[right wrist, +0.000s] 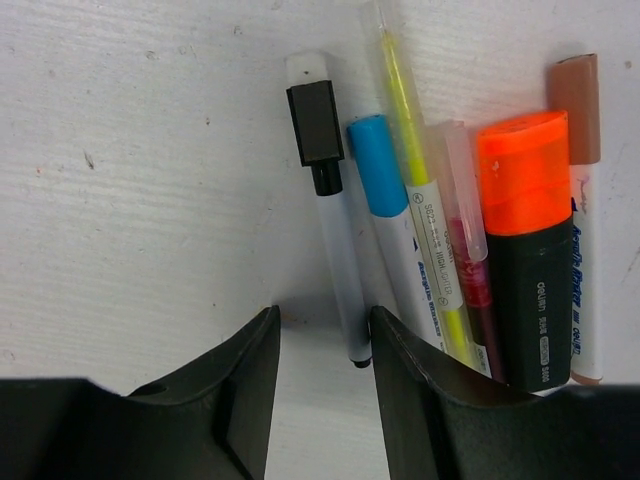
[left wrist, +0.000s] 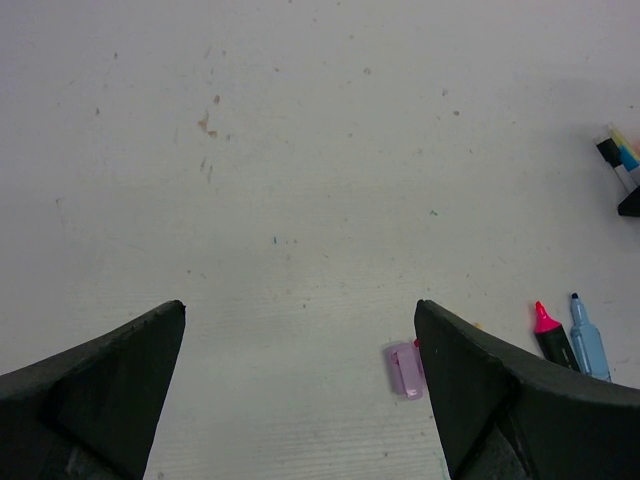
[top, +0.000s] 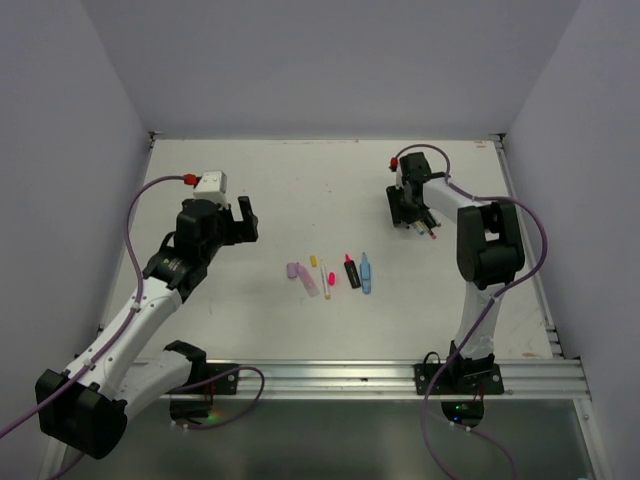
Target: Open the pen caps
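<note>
Partway, we judge: pink highlighter (left wrist: 548,335) uncapped; pens (right wrist: 400,250) beside the orange cap (right wrist: 523,150) capped; right jaws narrow, left jaws wide.

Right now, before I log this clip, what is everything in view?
Table: 1, white, walled on three sides.
Lilac highlighter: 1, left end of the mid-table row.
Yellow-ended pen: 1, thin, same row.
Pink cap: 1, short, same row.
Black highlighter: 1, bare pink tip, same row.
Blue highlighter: 1, bare tip, right end of the row.
Bundle under the right gripper: 6, side by side: white pen, blue-capped pen, yellow pen, red pen, orange-capped highlighter, brown-capped pen.
Rail: 1, silver, near edge.
Left gripper: open, above the table, left of the row.
Right gripper: closing, over the bundle.
</note>
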Robot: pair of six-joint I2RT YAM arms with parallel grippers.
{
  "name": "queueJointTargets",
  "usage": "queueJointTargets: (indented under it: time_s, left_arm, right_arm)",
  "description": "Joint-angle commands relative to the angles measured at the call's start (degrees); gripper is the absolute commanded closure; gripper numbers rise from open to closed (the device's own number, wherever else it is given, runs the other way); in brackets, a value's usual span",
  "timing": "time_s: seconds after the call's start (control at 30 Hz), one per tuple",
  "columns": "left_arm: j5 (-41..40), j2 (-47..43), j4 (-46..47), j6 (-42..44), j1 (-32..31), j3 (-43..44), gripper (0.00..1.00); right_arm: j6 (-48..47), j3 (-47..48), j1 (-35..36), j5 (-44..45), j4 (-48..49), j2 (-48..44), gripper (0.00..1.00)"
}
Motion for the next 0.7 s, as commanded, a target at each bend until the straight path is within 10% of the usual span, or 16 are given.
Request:
queueJointTargets:
  time_s: [0.0, 0.4, 0.67]
  left_arm:
    - [0.76, -0.25, 1.03, 1.55, 0.78, -0.72, 0.00]
    - [10.16, 1.33, 5.24, -1.68, 0.87, -1.25, 0.00]
    - [22.20, 5.64, 11.12, -10.56, 0.78, 0.34, 0.00]
  right_arm:
    - [-0.38, 1.80, -0.12, -1.27, -0.14, 2.46, 0.56]
    - [1.20, -1.52, 1.98, -9.44, 3.19, -1.03, 1.00]
    - [5.24, -10.23, 10.85, -11.03, 12.24, -14.48, 1.00]
